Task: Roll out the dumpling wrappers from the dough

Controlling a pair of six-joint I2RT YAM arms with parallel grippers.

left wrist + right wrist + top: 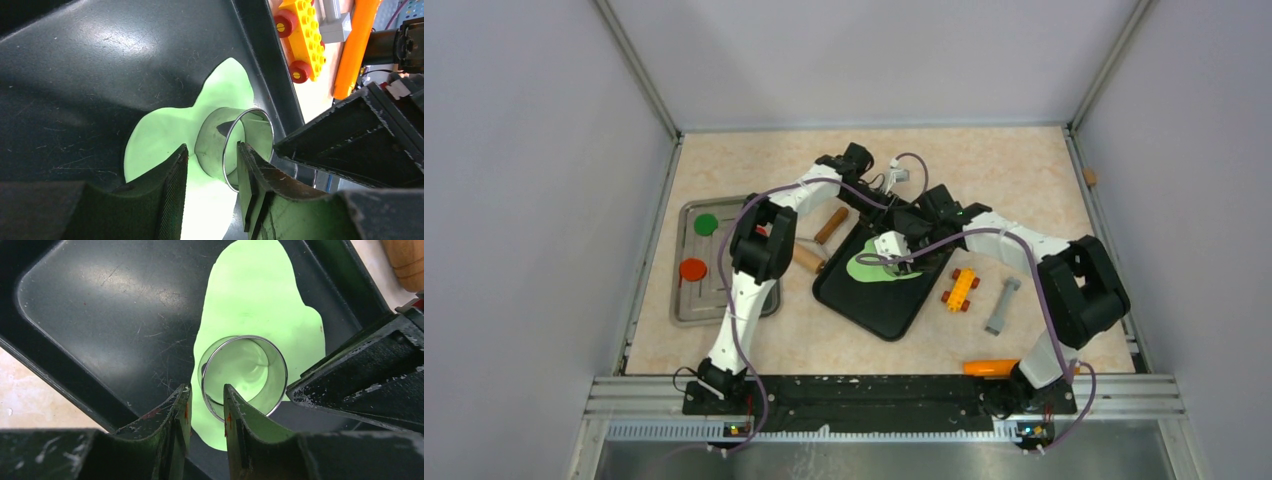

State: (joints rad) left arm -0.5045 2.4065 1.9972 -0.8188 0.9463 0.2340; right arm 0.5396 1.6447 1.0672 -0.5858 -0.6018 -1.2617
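The right gripper [206, 390] straddles the wall of the ring [212, 135], 1 finger inside the hoop and 1 outside, jaws only narrowly apart. The left gripper [211, 150] straddles the same ring's wall from another side, again 1 finger in and 1 out. Its jaws are a little wider, with a sliver of green showing beside the outer finger, so I cannot tell whether it truly grips. The 2 grippers stand close together over the ring.

The ring sits on the dough [255, 300], 1 flattened, lobed green sheet in the black tray [100, 305], close to the sheet's edge, with green showing through its opening. 1 green disc [706, 224] lies on the metal tray [679, 300] at the left, with 1 red disc [692, 269] near it.

On the table are 2 trays, 2 wooden rods [829, 225] by the black tray, 1 yellow toy car [961, 290], 1 grey bar [1002, 305] and 1 orange piece [989, 367].
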